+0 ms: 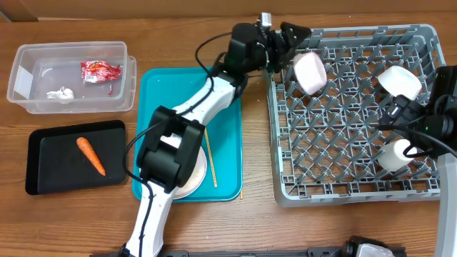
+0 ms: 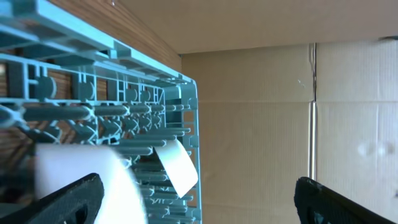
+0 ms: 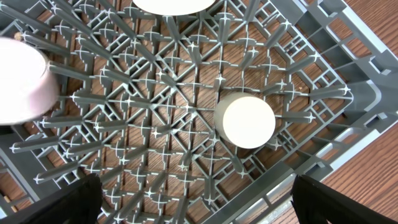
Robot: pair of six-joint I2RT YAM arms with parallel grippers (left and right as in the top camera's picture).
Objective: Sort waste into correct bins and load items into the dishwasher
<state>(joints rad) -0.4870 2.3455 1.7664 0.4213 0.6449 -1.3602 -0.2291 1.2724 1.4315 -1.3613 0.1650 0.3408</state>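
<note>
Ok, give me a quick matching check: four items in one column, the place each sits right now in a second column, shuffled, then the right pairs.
Items
1. carrot
2. wrapper
3. cup
4. chopsticks

Places
A. teal tray
B. grey rack
C. black tray
D. clear tub

Pairs: 1-C, 2-D, 3-B, 4-A
</note>
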